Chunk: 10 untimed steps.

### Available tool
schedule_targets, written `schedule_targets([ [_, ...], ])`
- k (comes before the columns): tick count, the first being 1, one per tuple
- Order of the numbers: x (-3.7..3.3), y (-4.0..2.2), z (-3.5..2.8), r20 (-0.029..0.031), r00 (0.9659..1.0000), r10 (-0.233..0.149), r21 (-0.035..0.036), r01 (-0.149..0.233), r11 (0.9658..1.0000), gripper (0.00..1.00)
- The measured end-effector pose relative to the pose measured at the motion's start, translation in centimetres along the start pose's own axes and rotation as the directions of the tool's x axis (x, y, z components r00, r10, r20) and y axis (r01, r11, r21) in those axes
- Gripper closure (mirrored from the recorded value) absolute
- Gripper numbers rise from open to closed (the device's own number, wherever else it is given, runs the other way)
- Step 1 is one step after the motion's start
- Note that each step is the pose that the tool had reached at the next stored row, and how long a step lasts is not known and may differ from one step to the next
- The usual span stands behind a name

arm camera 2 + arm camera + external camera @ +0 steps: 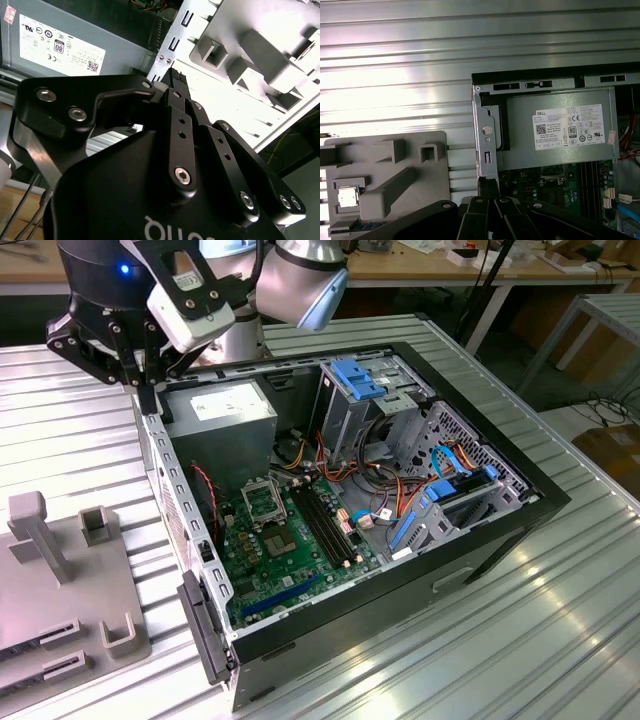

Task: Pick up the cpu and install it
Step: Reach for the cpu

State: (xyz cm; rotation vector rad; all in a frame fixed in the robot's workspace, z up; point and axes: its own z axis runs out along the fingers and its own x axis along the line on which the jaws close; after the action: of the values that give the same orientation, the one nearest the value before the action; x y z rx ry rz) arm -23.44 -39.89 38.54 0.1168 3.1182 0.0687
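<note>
Black gripper (488, 186) has its fingers pressed together with nothing pinched, and hangs over the side wall of the open black computer case (530, 78), next to the grey power-supply box (520, 135). The small silver-topped square cpu (347, 196) sits in a pocket of the grey plastic fixture block (385, 145) on the ribbed metal desk (420, 60), outside the case and apart from the gripper.

A ribbed metal table (560, 640) carries an open computer case (400, 605); a grey plastic holder (60, 610) lies at the exterior view's left.
</note>
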Motion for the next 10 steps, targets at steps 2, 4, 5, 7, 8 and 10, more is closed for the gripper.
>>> schedule_targets([
  [2,0.09,-0.01,0.0,0.0,1.0,0.0,0.0,0.0,1.0,0.89],
  [4,0.22,-0.02,0.01,-0.0001,1.0,0.0,0.0,0.0,1.0,0.89],
  [5,0.34,-0.03,0.01,-0.0002,1.0,0.0,0.0001,0.0,1.0,0.89],
  [7,0.48,-0.03,0.01,-0.0001,1.0,0.0,0.0001,0.0,1.0,0.89],
  [8,0.55,-0.04,0.02,-0.0001,1.0,0.0,0.0,0.0,1.0,0.89],
  [10,0.71,-0.06,0.01,-0.0002,1.0,0.0,0.0001,0.0,1.0,0.89],
])
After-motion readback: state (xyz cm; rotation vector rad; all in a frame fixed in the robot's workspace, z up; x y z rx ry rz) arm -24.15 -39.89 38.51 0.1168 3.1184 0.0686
